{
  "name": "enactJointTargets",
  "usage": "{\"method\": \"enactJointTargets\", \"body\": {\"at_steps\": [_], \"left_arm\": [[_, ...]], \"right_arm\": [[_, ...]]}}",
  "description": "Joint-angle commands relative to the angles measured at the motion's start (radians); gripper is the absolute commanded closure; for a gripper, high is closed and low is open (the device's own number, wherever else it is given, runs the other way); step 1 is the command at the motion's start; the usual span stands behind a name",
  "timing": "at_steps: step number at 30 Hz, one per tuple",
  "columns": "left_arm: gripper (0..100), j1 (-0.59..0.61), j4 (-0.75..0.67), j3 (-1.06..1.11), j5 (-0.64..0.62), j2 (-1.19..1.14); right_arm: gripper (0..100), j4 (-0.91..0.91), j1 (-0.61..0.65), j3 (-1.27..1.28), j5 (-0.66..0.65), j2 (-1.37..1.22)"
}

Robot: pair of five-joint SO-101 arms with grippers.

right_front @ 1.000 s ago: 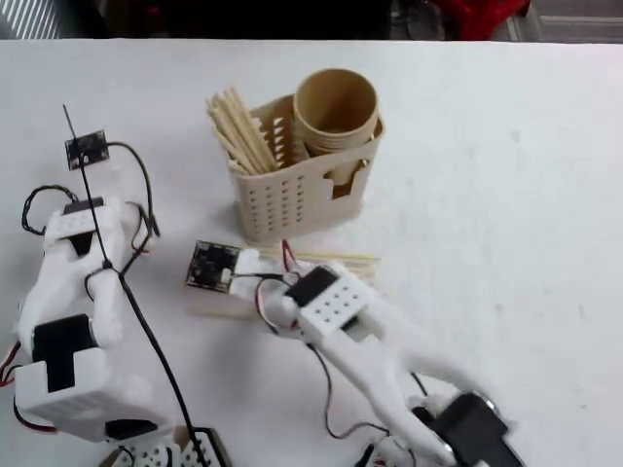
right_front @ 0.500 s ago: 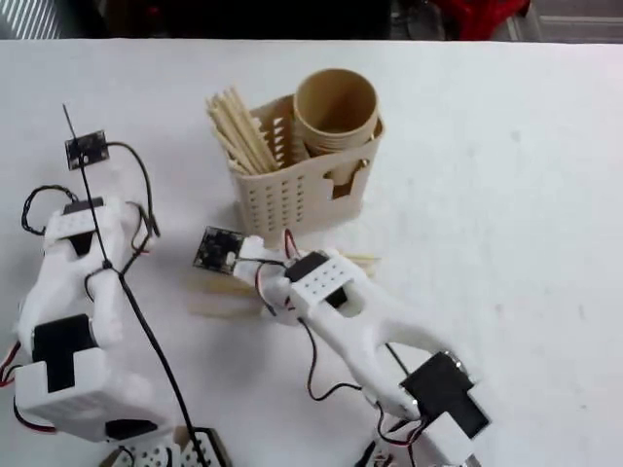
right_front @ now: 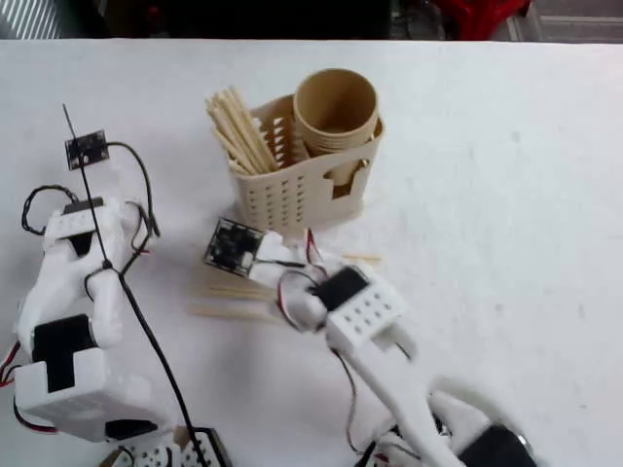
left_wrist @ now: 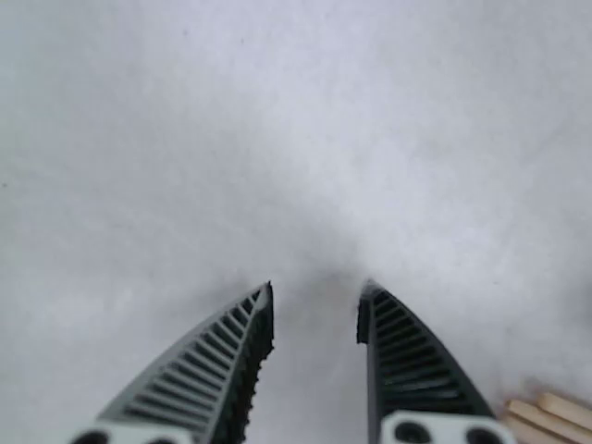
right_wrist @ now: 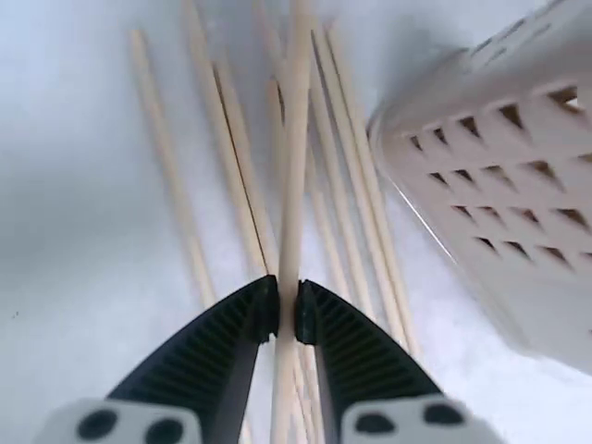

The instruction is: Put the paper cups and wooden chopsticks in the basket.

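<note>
Your right gripper (right_wrist: 287, 310) is clenched on a single chopstick (right_wrist: 293, 185), the jaws pinching it from both sides while it runs straight out ahead between the tips. You cannot tell whether that stick is raised or flat on the table (right_front: 506, 195). It crosses a fan of loose chopsticks (right_wrist: 236, 185) lying on the table just beside the basket (right_front: 302, 195), and the outermost of them sit close to its slotted wall. From above, the right arm (right_front: 355, 311) stretches toward the front of the basket with its wrist over this scatter, and a few sticks show on the table beside the wrist, on the side toward the left arm (right_front: 73, 292). The basket stands upright near the middle of the table. The cups (right_front: 336, 102) are nested in a stack in one compartment, mouths up. A bundle (right_front: 238, 131) of chopsticks stands in the other compartment, on the side nearer the left arm, leaning outward over the rim. Your left gripper (left_wrist: 314, 305) is released, its jaws parted with nothing between them, held low over bare table. The ends of three loose sticks lie just beside one of its fingers. The left arm itself sits well apart from the basket, near the table's edge.
</note>
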State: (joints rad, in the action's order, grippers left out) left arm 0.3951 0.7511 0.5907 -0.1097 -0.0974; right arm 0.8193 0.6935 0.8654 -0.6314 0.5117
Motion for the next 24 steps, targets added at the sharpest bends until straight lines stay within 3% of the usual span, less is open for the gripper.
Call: {"method": "enactJointTargets", "body": {"at_steps": [1,8,18,24], "left_arm": [[83,-0.004,-0.023,-0.009,-0.006,0.004],[83,-0.004,-0.023,-0.008,-0.006,0.004],[83,-0.007,-0.023,-0.006,-0.006,0.004],[83,-0.007,-0.023,-0.006,-0.006,0.004]], "right_arm": [[98.2,0.067,-0.008,-0.006,0.014,0.18],[98.2,0.036,-0.007,-0.201,0.206,0.4],[98.1,-0.539,-0.016,-0.434,0.264,0.246],[98.1,-0.723,-0.077,-0.462,0.273,0.044]]}}
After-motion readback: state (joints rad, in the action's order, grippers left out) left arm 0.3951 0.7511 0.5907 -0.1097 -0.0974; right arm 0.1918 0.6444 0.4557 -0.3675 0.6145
